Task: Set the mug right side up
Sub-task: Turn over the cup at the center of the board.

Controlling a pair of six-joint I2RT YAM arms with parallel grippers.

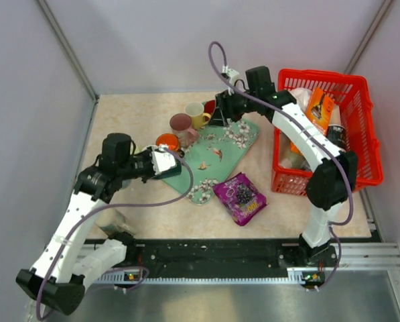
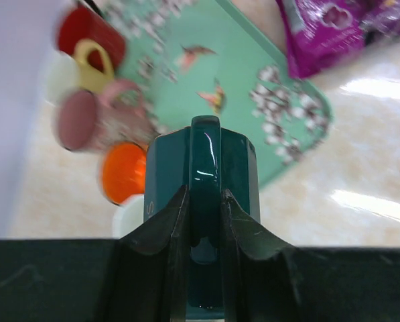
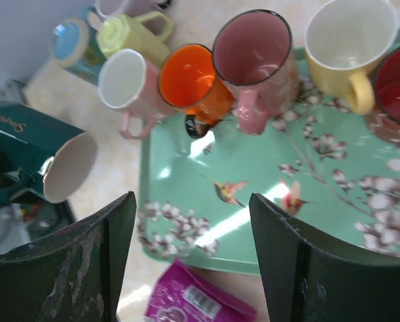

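Observation:
The mug [image 3: 32, 157] is dark green with a white inside. It is turned on its side, with its mouth facing the tray, at the tray's left edge [image 1: 167, 163]. My left gripper [image 2: 205, 196] is shut on the mug's handle [image 2: 205, 151], which stands between the two fingers. In the top view the left gripper [image 1: 156, 163] sits just left of the mug. My right gripper [image 3: 193, 201] hangs open over the tray with nothing between its fingers, near the tray's far end [image 1: 220, 115].
On the green flowered tray [image 1: 236, 147] and next to it stand several mugs: pink [image 3: 253, 54], orange [image 3: 189, 84], yellow [image 3: 350, 40], red [image 3: 397, 80]. A purple packet [image 1: 240, 196] lies in front of the tray. A red basket [image 1: 364, 107] of goods stands at the right.

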